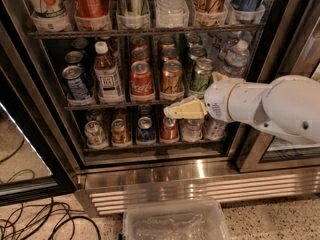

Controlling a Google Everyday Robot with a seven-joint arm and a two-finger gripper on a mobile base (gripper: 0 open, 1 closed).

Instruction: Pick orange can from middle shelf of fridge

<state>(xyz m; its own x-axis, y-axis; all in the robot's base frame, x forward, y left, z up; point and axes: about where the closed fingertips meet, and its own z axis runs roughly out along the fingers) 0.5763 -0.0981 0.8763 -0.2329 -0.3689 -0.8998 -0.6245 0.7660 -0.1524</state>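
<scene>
The orange can [171, 77] stands upright in the front row of the middle shelf [100, 105] of the fridge [200, 183]. A red Coca-Cola can [141, 79] is on its left and a green can [201, 75] on its right. My gripper [173, 112] reaches in from the right on a white arm [270, 106]. Its cream tip sits at the shelf's front rail, just below the orange can's base and apart from it. It holds nothing that I can see.
A brown bottle [106, 76] and a blue can [75, 83] stand further left on the same shelf. More cans fill the lower shelf [145, 130]. A clear plastic bin [175, 223] and black cables [30, 219] lie on the floor. An open glass door [20, 149] is at left.
</scene>
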